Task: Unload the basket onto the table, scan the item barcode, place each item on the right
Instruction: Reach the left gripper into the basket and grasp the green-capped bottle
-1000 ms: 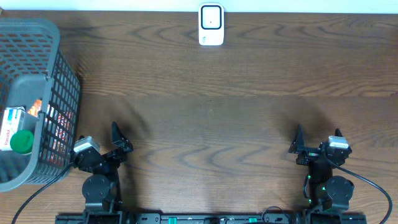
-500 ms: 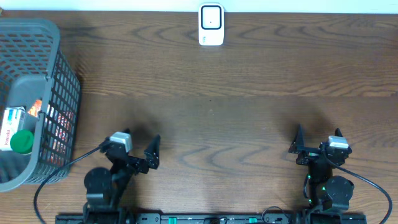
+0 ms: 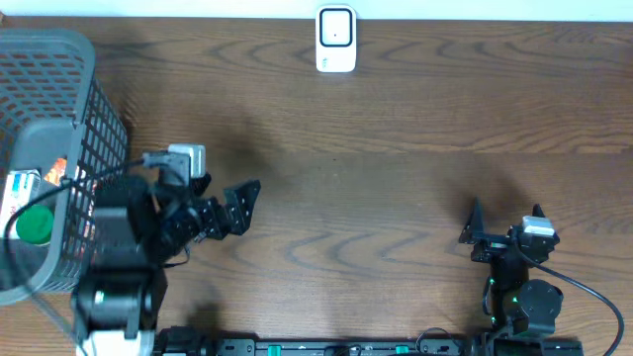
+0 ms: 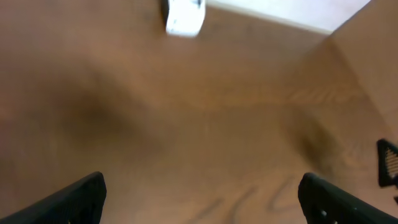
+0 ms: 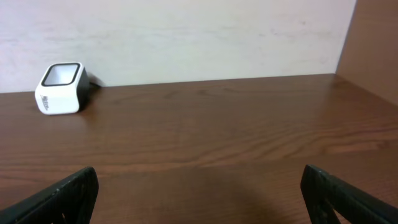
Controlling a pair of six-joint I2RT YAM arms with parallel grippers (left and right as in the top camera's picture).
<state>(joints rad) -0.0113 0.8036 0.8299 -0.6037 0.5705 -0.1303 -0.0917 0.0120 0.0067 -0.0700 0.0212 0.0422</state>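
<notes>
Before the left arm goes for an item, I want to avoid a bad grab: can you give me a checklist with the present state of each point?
1. The left gripper is open and empty: ok.
2. The right gripper is open, out of the way at the near edge: ok.
3. Items wait in the basket, a box and a green cap: ok.
4. The left gripper is above the basket: not ok, it is over bare table beside it.
5. The scanner is unobstructed: ok.
6. Where the barcodes face: cannot tell.

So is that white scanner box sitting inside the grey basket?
No, the scanner stands on the table by its far edge, apart from the basket.
</notes>
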